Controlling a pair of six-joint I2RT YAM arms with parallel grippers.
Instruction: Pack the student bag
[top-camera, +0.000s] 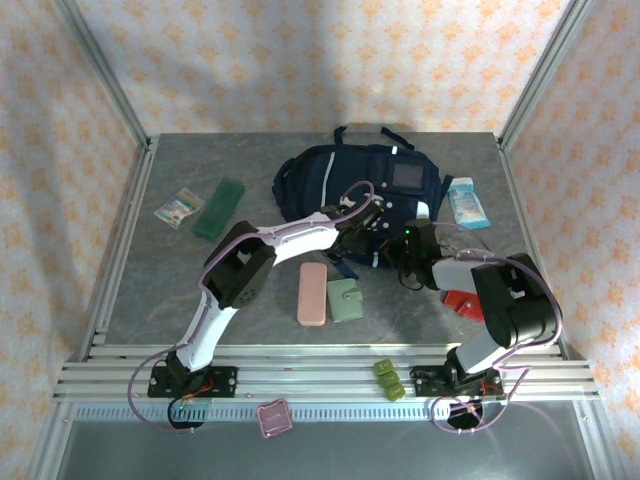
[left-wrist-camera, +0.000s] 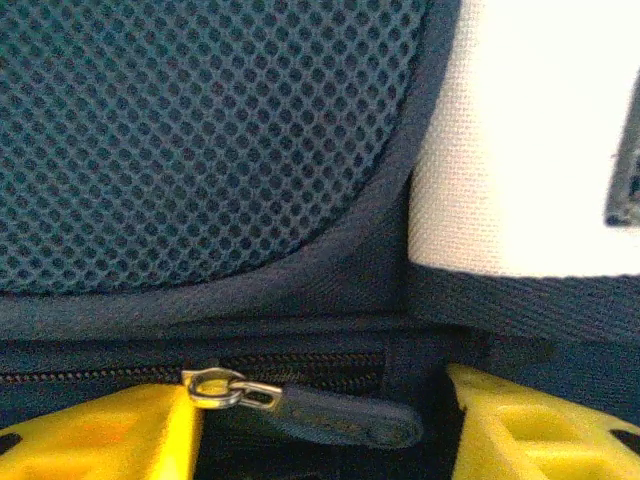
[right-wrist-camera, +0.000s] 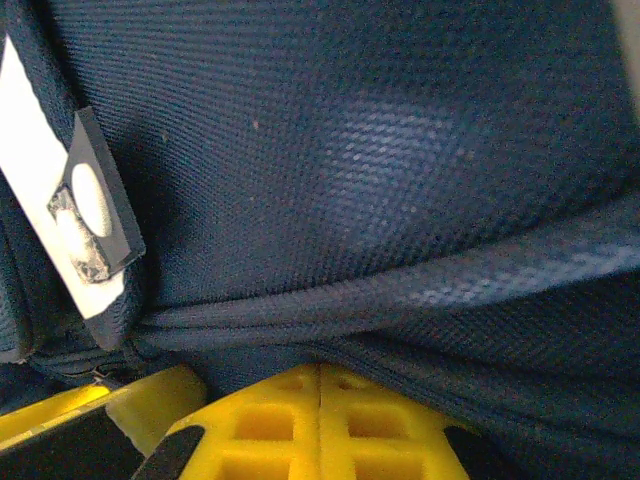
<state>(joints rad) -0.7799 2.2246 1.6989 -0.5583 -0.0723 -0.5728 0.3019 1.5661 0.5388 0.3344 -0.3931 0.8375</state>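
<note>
— Where's the student bag (top-camera: 362, 188)?
— Toward the back of the table (top-camera: 180, 290). The left gripper (left-wrist-camera: 320, 432) has its fingers wide astride the zipper pull (left-wrist-camera: 348, 418), likely to open it.
— And the right gripper (right-wrist-camera: 320, 392)?
— Fingers pressed together under a fabric fold, probably steadying the bag.

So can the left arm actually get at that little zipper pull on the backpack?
Probably yes: the zipper pull on the student bag lies right between the left gripper's open yellow fingers, with nothing in between.
</note>
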